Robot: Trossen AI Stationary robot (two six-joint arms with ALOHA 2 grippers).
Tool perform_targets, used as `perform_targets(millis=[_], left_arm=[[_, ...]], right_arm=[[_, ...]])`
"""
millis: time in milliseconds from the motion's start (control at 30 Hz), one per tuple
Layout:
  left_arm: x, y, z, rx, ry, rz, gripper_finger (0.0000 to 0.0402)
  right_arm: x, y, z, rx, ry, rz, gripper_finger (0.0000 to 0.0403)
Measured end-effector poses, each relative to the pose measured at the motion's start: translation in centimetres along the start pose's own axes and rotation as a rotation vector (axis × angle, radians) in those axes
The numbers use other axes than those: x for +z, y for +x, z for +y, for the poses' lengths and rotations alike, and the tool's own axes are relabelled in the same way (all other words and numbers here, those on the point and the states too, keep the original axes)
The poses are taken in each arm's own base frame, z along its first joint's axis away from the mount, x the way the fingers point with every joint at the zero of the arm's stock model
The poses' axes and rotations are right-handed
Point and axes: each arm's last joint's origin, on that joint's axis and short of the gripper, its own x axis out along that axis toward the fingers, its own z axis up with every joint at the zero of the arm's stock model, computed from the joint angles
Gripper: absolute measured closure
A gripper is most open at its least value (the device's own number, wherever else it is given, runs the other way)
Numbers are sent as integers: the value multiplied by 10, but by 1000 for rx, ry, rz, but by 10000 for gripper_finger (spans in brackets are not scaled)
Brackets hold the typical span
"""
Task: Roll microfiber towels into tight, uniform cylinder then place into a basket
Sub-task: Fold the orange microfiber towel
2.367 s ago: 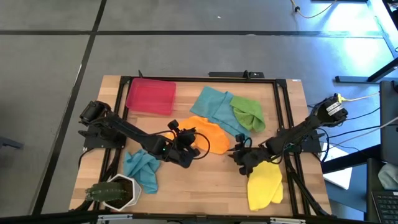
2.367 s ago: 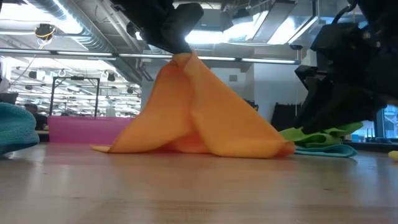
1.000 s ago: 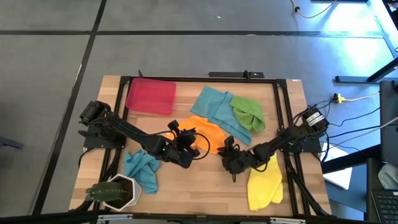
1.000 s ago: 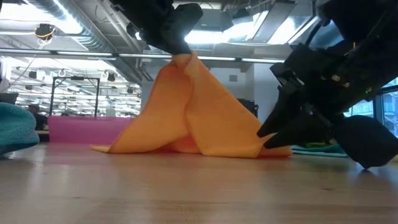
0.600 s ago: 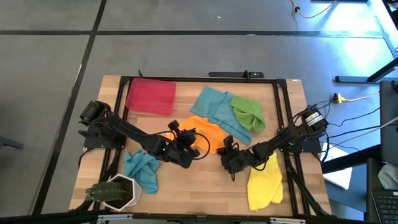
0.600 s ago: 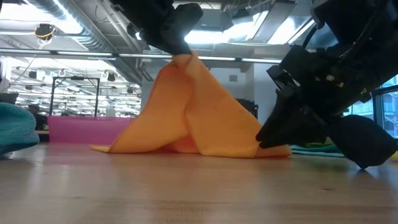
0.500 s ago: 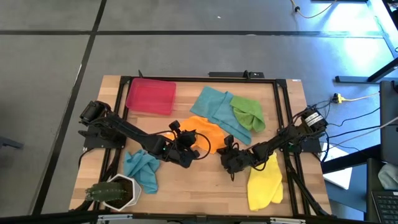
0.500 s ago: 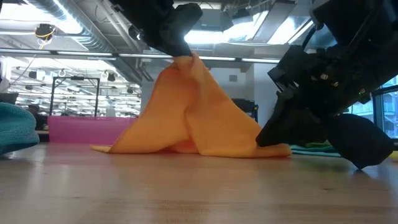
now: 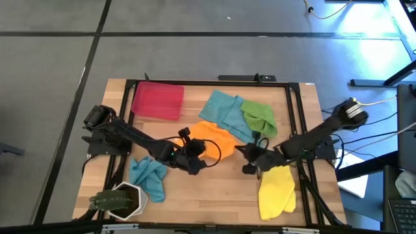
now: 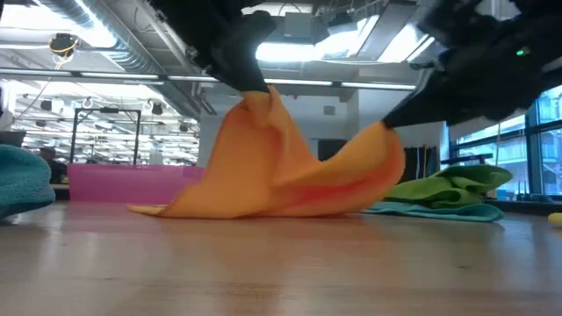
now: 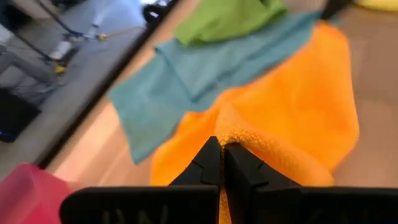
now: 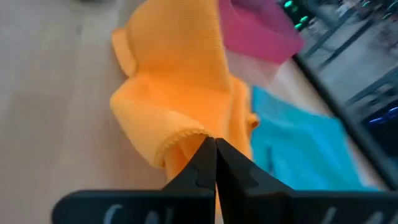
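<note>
Since a second ago the right gripper (image 9: pixel 250 162) has pulled back toward its own side, fingers pinched shut on a corner of the orange towel (image 9: pixel 214 138), lifting it. The left gripper (image 9: pixel 195 156), also clamped, holds another peak mid-table. Opposing pulls risk tugging fabric free or bunching it.

The orange towel (image 11: pixel 292 118) is nubby matt cloth; the desk (image 9: pixel 214 188) is pale smooth wood; the basket (image 9: pixel 157 100) looks like smooth red plastic.

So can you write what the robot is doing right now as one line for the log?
left gripper: shut on big orange microfiber towel | right gripper: shut on its other corner, lifted | red plastic basket: no towels inside
</note>
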Motion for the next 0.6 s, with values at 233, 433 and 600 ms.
perform_targets(millis=[233,433,600], left_arm=[[-9,-12,-15,-284,-23,146,401],[-24,-45,-39,-455,16,184,401],[-32,-70,-55,-539,42,140,401]], right_arm=[[-14,-17,-10,193,128,-7,401],[-13,-33,11,401,159,-36,402],[-1,-54,29,535,182,-149,402]])
